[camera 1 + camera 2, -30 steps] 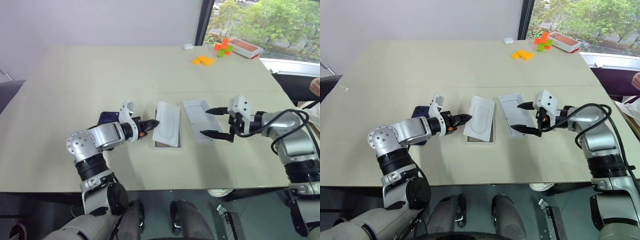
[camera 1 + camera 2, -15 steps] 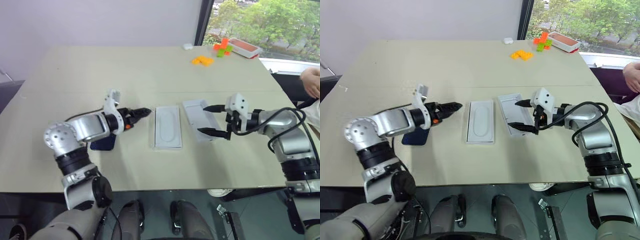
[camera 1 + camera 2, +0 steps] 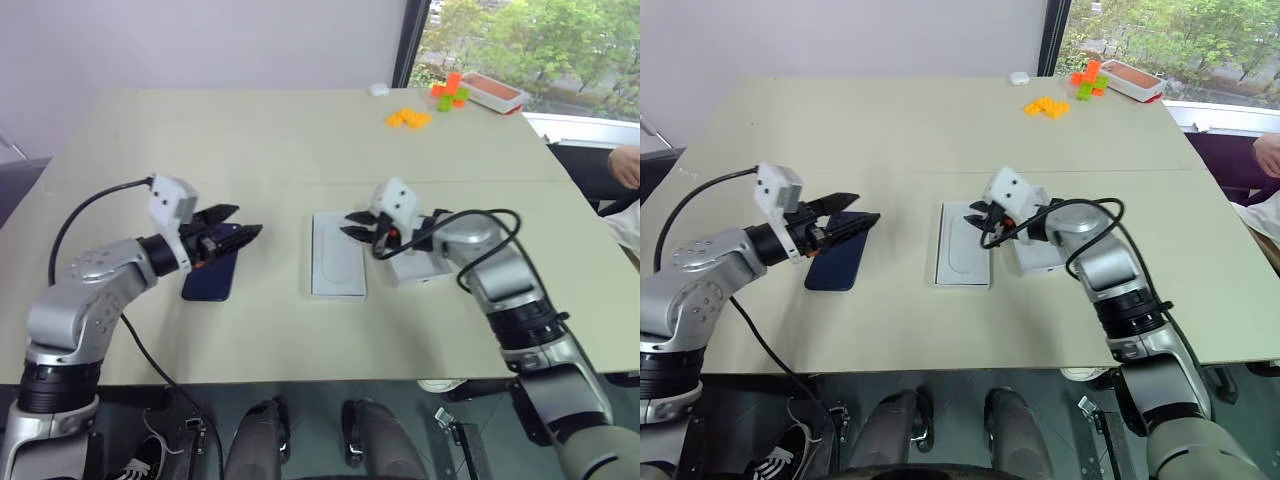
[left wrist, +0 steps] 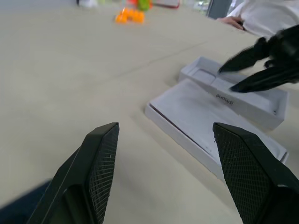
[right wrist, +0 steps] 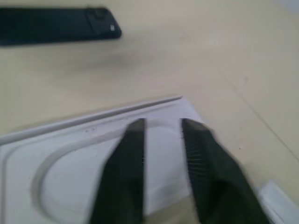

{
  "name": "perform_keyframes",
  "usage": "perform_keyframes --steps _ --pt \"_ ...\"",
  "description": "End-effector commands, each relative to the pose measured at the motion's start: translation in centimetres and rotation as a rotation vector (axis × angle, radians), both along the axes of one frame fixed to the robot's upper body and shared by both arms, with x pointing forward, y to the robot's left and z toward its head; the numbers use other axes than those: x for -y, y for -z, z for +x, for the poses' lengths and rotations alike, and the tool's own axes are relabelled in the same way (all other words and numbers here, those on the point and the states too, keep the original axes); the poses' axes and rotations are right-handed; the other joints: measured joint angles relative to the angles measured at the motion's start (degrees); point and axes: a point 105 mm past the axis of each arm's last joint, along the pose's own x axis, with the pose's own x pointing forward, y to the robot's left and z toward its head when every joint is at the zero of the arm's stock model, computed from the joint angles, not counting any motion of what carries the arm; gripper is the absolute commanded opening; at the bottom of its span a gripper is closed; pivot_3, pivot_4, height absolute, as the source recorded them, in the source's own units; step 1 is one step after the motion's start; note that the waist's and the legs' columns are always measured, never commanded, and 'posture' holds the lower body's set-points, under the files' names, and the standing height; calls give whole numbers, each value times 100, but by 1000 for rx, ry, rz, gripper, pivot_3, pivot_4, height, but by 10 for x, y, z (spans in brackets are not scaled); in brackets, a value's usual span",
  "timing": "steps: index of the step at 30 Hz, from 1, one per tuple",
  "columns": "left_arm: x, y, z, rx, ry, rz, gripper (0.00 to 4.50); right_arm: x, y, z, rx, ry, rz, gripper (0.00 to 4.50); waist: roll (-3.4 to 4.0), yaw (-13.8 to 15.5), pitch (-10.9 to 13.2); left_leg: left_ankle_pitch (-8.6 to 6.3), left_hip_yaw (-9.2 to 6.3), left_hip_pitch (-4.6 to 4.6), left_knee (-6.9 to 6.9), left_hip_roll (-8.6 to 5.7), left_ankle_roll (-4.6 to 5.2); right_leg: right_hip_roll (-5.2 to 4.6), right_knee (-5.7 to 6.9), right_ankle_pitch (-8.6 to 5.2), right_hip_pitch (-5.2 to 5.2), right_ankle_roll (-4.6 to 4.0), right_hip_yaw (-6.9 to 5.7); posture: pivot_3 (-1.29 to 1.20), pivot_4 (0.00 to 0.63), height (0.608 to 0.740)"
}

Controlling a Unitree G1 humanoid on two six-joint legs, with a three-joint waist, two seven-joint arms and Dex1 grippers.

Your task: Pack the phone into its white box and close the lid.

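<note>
With the right pincer (image 3: 357, 226) pressed nearly together over the insert (image 3: 337, 256) still seated in the white box (image 3: 336, 293), a slipped pinch drags the tray – while the phone (image 3: 212, 277) waits on the tabletop (image 3: 300, 140) beneath the spread, empty left pincer (image 3: 240, 233).

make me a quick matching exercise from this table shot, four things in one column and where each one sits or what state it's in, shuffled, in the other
Things:
1. phone
2. insert with a rounded recess
3. lid
4. orange blocks

Places or states:
A. far side of the table, near the window
B. lying flat on top of the white box
C. flat on the table under the left gripper
D. open side up, under the right arm

Pairs: 1-C, 2-B, 3-D, 4-A
</note>
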Motion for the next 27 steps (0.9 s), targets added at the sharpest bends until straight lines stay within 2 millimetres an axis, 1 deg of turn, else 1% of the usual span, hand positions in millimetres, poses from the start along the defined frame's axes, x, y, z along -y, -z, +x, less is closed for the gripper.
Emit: perform_keyframes --steps 1,4,6,8,12,15,16,18,20,23,25,27 --pt "-5 -23 -10 107 30 -50 3398 -10 -8 -1 107 -31 -83 68 0 -5 0 0 6 0 -3 1 1 0 -7 0 1 0 0 0 150 740" --pt "-10 -28 -17 125 49 -83 3398 -19 5 -6 148 -77 -185 68 0 -24 0 2 9 0 -4 4 4 4 -14 0 4 2 -1 0 150 740" --pt "-12 -26 -17 123 37 -75 3398 -23 13 -4 170 -86 -234 68 0 -29 0 11 12 1 -5 8 19 12 -14 0 4 3 -1 0 150 740" --pt "-10 -21 -21 103 55 -74 3398 -27 25 -6 174 -116 -283 68 0 -28 0 14 13 2 -2 13 24 22 -14 -1 5 5 -2 0 150 740" --pt "-8 -21 -24 101 62 -78 3398 -30 36 -10 150 -144 -300 68 0 -20 0 17 16 6 5 16 29 36 -11 -2 11 12 -5 0 150 740" --pt "-8 -23 -24 112 46 -85 3398 -36 46 -26 105 -227 -309 68 -1 -1 0 22 16 13 14 16 37 42 -7 -2 24 14 -10 0 150 740" --pt "-9 -24 -24 115 41 -80 3398 -38 47 -31 85 -247 -297 68 -2 -2 -1 24 17 13 16 16 40 43 -7 -3 26 15 -11 0 150 740" --pt "-11 -24 -22 117 31 -77 3398 -41 46 -34 77 -252 -285 68 -4 -5 -2 26 18 17 20 16 44 43 -3 -2 30 17 -10 0 150 740" --pt "-11 -24 -22 117 28 -78 3398 -40 45 -30 87 -233 -285 68 -4 -20 -2 26 18 17 31 16 44 43 13 -3 29 19 -10 0 150 740" --pt "-10 -25 -21 118 27 -78 3398 -33 45 -20 112 -194 -317 68 -4 -19 -2 26 17 20 44 17 43 44 32 -5 27 19 -10 0 150 740" --pt "-10 -24 -21 116 26 -79 3398 -31 42 -17 123 -184 -319 68 -4 -19 -2 25 16 21 48 18 43 44 36 -5 28 18 -11 0 150 740" --pt "-13 -21 -21 99 26 -70 3398 -29 37 -8 145 -150 -321 68 -4 -21 -2 25 15 21 58 19 43 44 42 -4 29 17 -11 0 150 740"
